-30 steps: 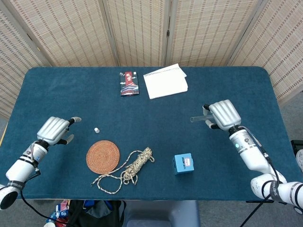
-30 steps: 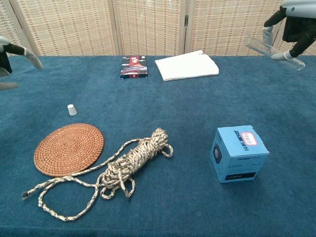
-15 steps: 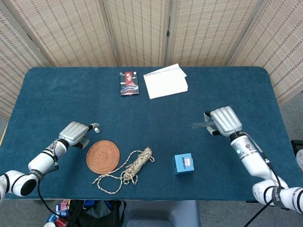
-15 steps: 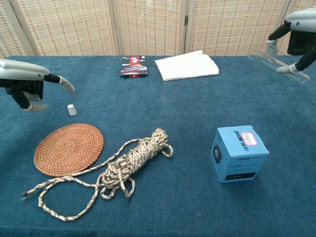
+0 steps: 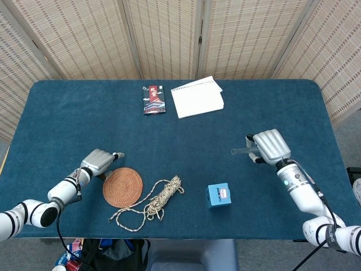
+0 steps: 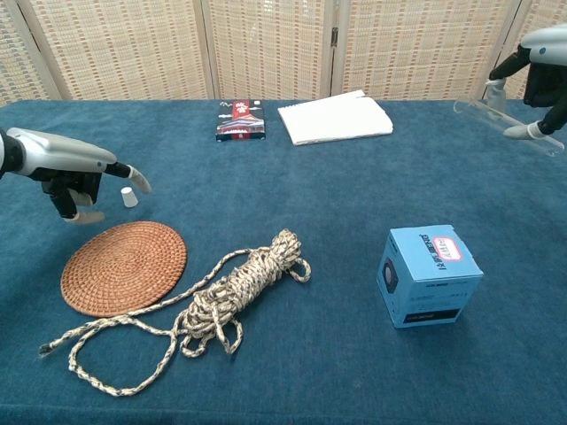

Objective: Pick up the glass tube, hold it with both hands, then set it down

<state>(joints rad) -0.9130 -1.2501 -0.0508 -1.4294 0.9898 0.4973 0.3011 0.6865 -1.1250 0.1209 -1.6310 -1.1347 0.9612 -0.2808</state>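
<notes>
Chest view shows, nearest, the rope (image 6: 217, 301), the woven mat (image 6: 123, 266) and the blue box (image 6: 428, 275) on the tabletop (image 6: 292, 186), and further back the left hand (image 6: 75, 181) with fingers loosely curled, holding nothing, beside a small white cap (image 6: 128, 197). Far on the right, the right hand (image 6: 540, 80) grips the glass tube (image 6: 507, 124) above the tabletop, well apart from the left hand. Being glass, the tube is probably light, stiff, slippery and fragile, so the left hand should take the free end gently.
</notes>
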